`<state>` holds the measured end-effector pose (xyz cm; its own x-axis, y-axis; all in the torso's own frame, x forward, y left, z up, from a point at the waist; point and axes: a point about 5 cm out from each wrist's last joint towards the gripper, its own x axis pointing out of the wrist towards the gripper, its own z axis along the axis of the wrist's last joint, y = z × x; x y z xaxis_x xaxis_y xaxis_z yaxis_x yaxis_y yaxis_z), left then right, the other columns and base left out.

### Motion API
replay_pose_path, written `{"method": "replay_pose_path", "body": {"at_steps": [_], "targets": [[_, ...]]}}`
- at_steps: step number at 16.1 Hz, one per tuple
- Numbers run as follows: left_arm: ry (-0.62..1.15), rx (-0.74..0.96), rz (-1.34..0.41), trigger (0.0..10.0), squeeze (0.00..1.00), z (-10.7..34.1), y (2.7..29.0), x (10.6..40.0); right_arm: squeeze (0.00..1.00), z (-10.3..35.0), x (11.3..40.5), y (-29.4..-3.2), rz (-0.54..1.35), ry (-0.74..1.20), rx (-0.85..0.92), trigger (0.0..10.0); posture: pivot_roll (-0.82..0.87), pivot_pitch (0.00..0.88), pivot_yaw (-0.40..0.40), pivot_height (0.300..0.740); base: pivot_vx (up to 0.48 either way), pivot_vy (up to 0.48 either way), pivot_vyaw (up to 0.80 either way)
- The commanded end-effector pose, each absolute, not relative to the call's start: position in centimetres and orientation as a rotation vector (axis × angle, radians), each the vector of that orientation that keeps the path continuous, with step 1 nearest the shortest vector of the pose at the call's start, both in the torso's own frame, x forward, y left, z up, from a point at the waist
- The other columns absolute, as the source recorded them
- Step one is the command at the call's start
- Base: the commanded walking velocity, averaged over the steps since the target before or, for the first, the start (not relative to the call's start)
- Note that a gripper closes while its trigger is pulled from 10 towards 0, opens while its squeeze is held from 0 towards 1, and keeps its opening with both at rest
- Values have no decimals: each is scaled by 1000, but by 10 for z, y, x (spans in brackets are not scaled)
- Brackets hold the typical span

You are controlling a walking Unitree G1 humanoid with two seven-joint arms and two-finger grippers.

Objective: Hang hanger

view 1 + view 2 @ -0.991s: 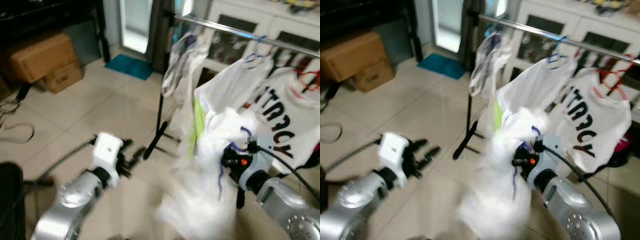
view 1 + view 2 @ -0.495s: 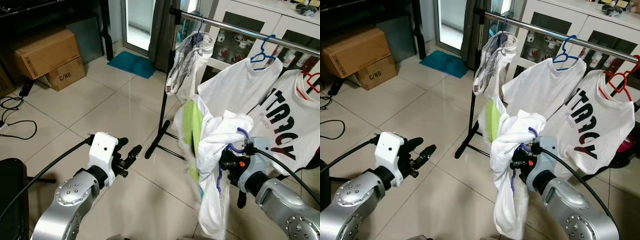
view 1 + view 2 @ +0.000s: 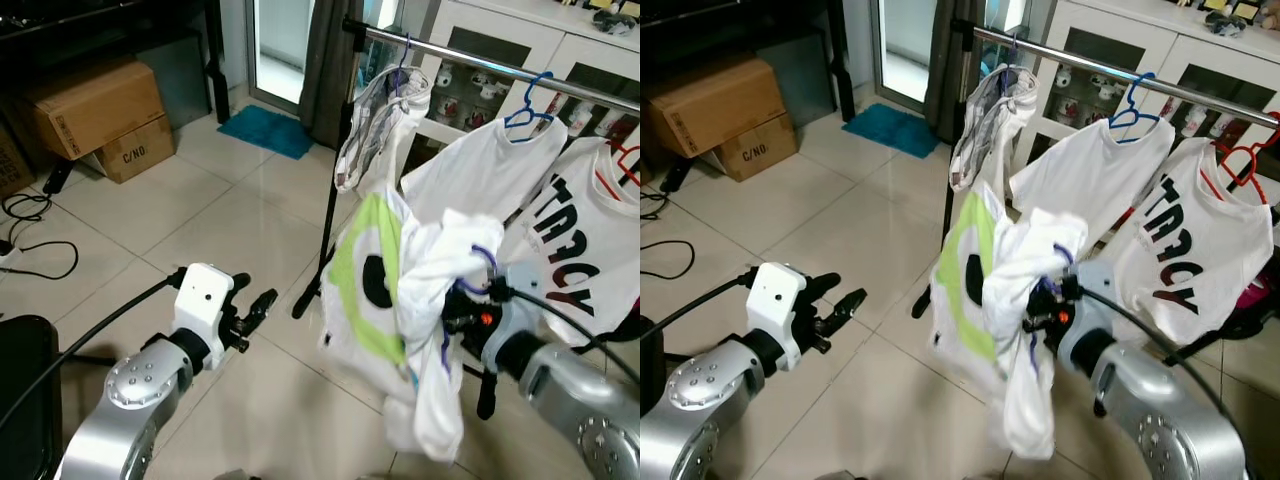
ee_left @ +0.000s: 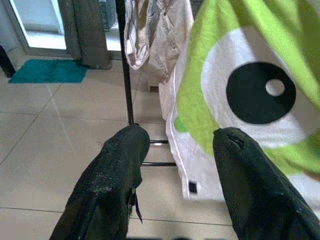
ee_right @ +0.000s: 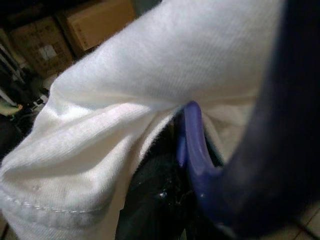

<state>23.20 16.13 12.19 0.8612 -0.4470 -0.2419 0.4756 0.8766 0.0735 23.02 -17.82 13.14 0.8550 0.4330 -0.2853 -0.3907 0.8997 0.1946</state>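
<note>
Hang hanger, carry stage: the purple hanger [image 3: 482, 262], dressed with a white T-shirt [image 3: 400, 300], is not yet on the clothes rail [image 3: 470, 62], so lifting, hooking over the bar and release all remain. The right hand [image 3: 1045, 300] is clamped on the hanger near its neck, in front of the robot and well below the rail; the right wrist view shows a purple hanger arm [image 5: 192, 145] pressed against white knit, with the black fingers largely buried under cloth. The left hand [image 3: 250, 315] is held out low over the tiled floor [image 3: 170, 220], its two fingers [image 4: 112, 185] apart and empty, near the shirt but not touching it. The shirt hangs bunched and twisted rather than flat, showing a lime-green print with a large black-and-white eye [image 4: 260, 92]; its hem dangles free. The rail already carries a patterned garment [image 3: 375, 110] by its upright, a white T-shirt on a blue hanger [image 3: 528, 100], and a lettered T-shirt on a red hanger [image 3: 1248, 150]; the open stretch between the first two looks the likeliest slot.
</note>
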Motion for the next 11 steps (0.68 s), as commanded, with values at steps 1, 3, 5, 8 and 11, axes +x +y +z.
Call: {"method": "replay_pose_path", "body": {"at_steps": [1, 3, 5, 8, 11], "targets": [[210, 112, -507, 10000, 1000, 125, 161, 235, 0, 137, 235, -180, 445, 295, 86, 10000, -163, 0, -74, 740, 0, 0, 0], [181, 101, -508, 10000, 1000, 130, 164, 241, 0, 145, 244, -182, 435, 256, 38, 10000, -161, 0, -64, 740, 0, 0, 0], [155, 115, -447, 10000, 1000, 133, 177, 250, 0, 151, 250, -184, 435, 228, 76, 10000, -160, 0, -58, 740, 0, 0, 0], [79, 151, -328, 10000, 1000, 149, 216, 268, 0, 162, 247, -187, 569, 198, 121, 10000, -155, 0, -53, 740, 0, 0, 0], [12, 77, -315, 10000, 1000, 161, 244, 281, 0, 176, 242, -187, 713, 155, 158, 10000, -146, 0, -54, 740, 0, 0, 0]]}}
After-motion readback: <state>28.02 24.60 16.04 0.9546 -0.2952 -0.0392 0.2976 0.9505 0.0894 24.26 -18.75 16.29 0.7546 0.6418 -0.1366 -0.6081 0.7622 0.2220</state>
